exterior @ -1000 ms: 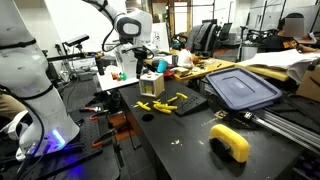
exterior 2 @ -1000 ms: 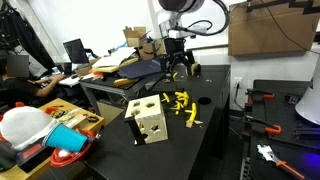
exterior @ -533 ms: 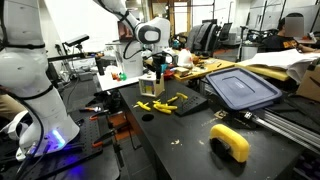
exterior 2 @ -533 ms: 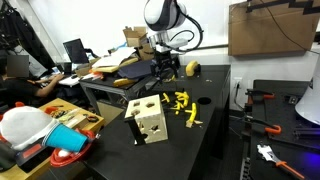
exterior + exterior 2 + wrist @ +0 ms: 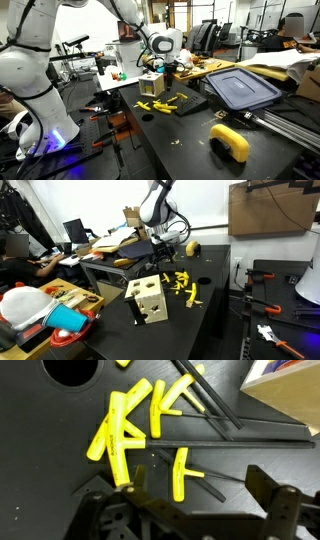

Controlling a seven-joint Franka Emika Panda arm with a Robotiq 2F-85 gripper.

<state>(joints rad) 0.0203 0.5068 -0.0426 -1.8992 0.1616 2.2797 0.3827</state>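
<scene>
Jaws gape wide over bright yellow T-shaped pieces (image 5: 180,470) lying scattered.

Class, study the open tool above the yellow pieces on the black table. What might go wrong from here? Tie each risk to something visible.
1. The crossed yellow pieces overlap, so the tool might catch several or scatter them.
2. The lone yellow T-piece lies between the jaws, but one pile piece ends beside a jaw; descending might pin it.
3. The wooden box stands close; a wide swing might bump it.
</scene>
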